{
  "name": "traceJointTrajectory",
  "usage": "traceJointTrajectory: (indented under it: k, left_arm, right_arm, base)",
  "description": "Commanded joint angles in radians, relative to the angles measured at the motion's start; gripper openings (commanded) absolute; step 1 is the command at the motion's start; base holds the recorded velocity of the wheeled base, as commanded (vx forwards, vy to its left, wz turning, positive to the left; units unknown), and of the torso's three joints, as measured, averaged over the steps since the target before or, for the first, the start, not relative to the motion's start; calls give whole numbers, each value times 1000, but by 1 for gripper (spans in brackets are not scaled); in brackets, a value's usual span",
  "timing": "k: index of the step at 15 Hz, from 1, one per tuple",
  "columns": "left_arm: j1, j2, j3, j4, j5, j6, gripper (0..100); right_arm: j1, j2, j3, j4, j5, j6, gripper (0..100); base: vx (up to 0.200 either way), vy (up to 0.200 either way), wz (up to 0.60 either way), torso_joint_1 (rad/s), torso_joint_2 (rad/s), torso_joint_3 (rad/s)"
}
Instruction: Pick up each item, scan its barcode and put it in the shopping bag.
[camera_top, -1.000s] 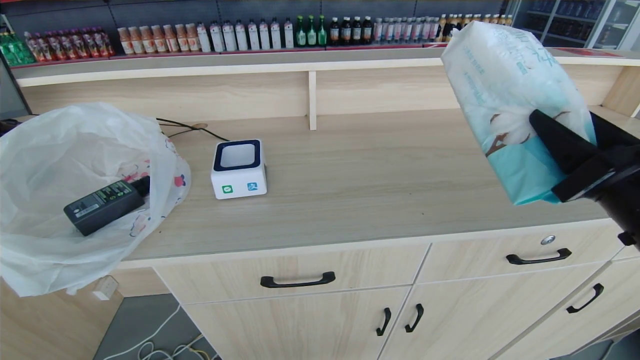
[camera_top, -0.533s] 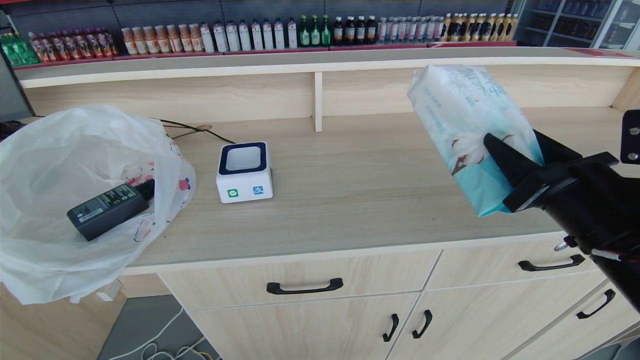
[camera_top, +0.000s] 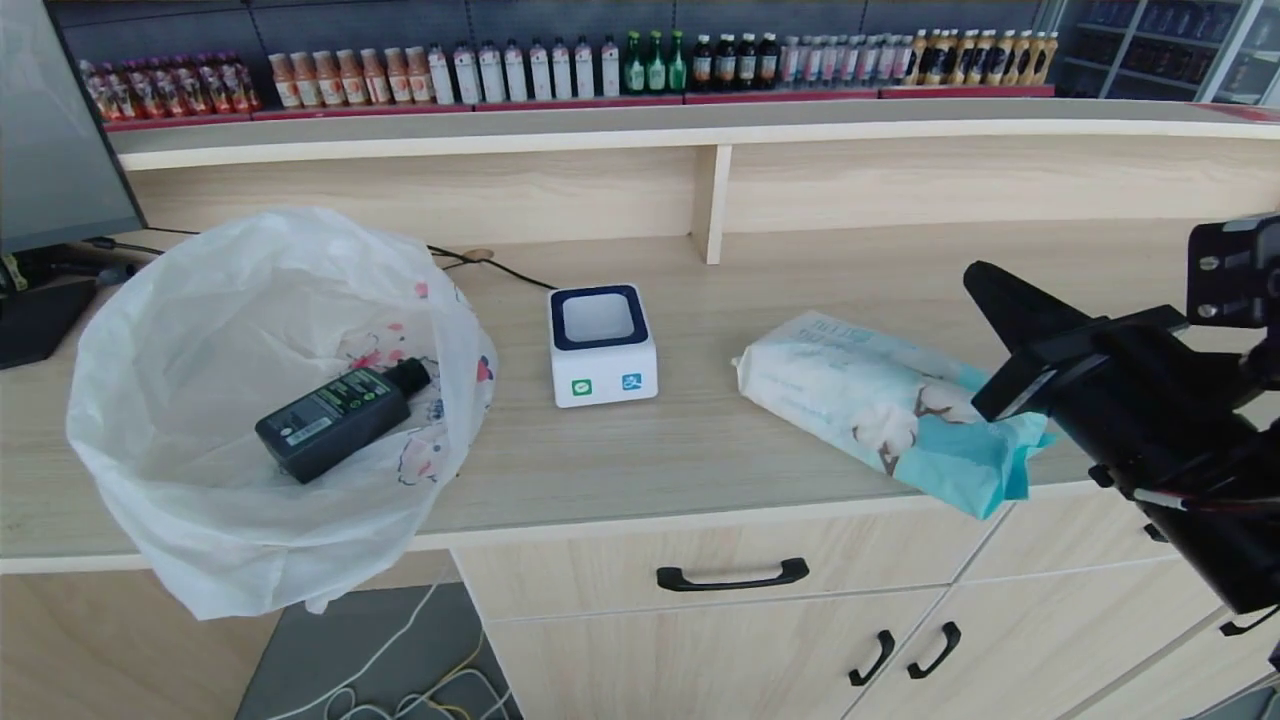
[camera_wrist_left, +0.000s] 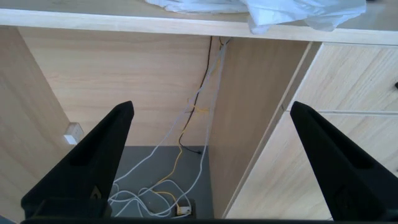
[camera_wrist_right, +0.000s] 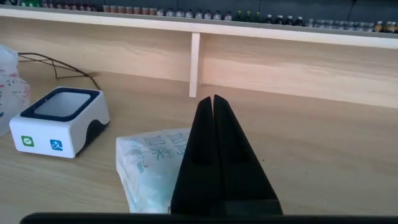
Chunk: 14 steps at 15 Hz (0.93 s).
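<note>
So the tissue pack (camera_top: 880, 405) is lying flat on the worktop (camera_top: 800, 290), a bit to the right of the barcode scanner (camera_top: 602, 345). Its long axis runs on a diagonal. The white end sits nearer the scanner and the teal end points at the front right, where one corner pokes out over the worktop's front edge. The cotton flower print faces up.

The right gripper (camera_top: 985, 280) is up above the teal end of the pack, off to its right side. From the right wrist view its fingers (camera_wrist_right: 211, 124) are pressed flat together with nothing between them, and the pack (camera_wrist_right: 152, 165) lies underneath, apart from them. The left gripper (camera_wrist_left: 211, 107) hangs down below worktop level in front of the open cabinet bay, jaws spread wide and empty, with loose cables (camera_wrist_left: 180, 143) on the floor behind it.

The shopping bag (camera_top: 180, 330) is at the left end of the worktop, mouth wide open, its front side drooping over the edge. There's one thing inside, a black bottle, lying on its side with the label up and its capped neck end pointing toward the scanner.

The scanner is a white cube with a dark-framed window on top, and it sits between the bag and the pack, touching neither. A row of drink bottles (camera_top: 600, 65) lines the shelf at the back
</note>
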<state>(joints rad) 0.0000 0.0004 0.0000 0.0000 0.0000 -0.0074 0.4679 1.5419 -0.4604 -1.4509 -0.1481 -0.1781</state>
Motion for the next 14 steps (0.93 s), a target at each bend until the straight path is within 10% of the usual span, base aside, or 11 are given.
traceJointTrajectory:
  k: [1, 11, 12, 14]
  left_arm:
    - [0, 0, 0, 0, 0, 0, 100]
    - [0, 0, 0, 0, 0, 3, 100]
    - [-2, 0, 0, 0, 0, 3, 100]
    - [0, 0, 0, 0, 0, 3, 100]
  right_arm:
    - [0, 43, -43, 0, -1, 2, 0]
    - [-46, -26, -46, 60, 8, 68, 0]
    - [-63, -51, -50, 75, 16, 77, 100]
    - [-95, -121, -87, 170, 28, 239, 100]
  base:
    - [0, 200, 0, 7, 2, 2]
    - [0, 80, 0, 1, 2, 1]
    - [0, 0, 0, 0, 0, 0]
    - [0, 0, 0, 0, 0, 0]
